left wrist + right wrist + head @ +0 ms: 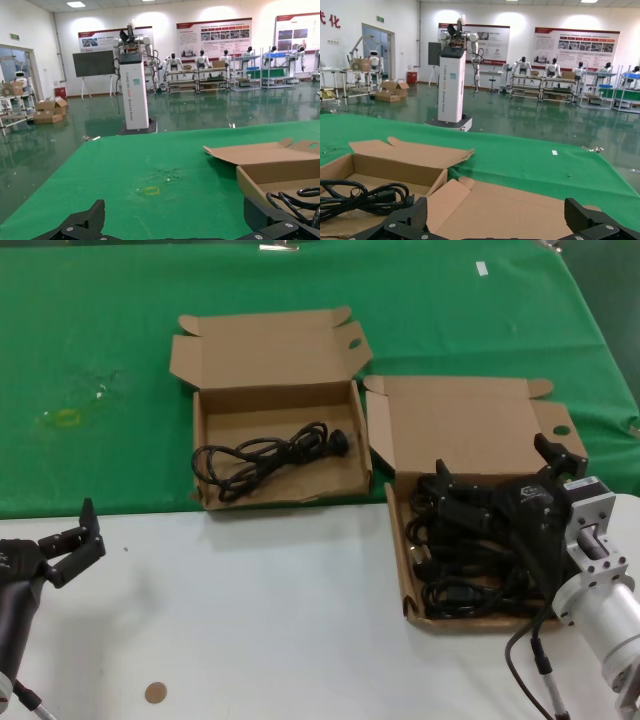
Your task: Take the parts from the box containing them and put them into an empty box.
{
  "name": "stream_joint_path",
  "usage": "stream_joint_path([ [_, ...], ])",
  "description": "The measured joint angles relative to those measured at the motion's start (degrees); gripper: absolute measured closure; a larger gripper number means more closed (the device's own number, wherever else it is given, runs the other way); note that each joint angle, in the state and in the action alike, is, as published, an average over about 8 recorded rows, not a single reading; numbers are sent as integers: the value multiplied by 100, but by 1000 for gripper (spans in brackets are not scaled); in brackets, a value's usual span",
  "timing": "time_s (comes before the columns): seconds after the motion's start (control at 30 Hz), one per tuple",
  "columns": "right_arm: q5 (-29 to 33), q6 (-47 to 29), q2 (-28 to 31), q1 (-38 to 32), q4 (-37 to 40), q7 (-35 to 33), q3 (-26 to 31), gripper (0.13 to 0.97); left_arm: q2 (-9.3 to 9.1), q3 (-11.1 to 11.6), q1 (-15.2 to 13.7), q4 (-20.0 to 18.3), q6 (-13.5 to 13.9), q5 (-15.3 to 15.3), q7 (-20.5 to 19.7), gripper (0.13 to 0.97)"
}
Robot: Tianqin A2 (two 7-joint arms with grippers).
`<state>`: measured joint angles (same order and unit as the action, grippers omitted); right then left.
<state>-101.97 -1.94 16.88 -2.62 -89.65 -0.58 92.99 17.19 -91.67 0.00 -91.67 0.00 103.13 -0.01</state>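
Brown cardboard marks both of my boxes, each lying with its lid folded back. The right box (470,430) sits at about four o'clock on the desk (260,610), half on the white surface and half on the green cloth (100,360), and it is crowded with black coiled cables (450,570). My right gripper (500,478) hangs just above that pile, at the box's far right side, its fingers (443,482) spread wide apart with nothing between them. The left box (270,350) lies at about twelve o'clock on the green cloth, close beside the right one, and holds a single cable (265,455) stretched loosely across its floor. In my right wrist view that cable (365,197) shows in the neighbouring box, past the lid of the full one. My left gripper (80,540) waits at nine o'clock over the white part of the desk, well apart from both boxes, its fingers (90,520) open and empty. A small brown disc (154,693) lies on the white surface at about seven o'clock
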Motion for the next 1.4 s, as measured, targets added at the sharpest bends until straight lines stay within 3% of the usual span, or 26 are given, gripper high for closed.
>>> stream_joint_path([
  [1.4, 0, 0, 0, 0, 0, 0, 0, 129, 0, 0, 0, 0, 0, 0, 0, 132],
])
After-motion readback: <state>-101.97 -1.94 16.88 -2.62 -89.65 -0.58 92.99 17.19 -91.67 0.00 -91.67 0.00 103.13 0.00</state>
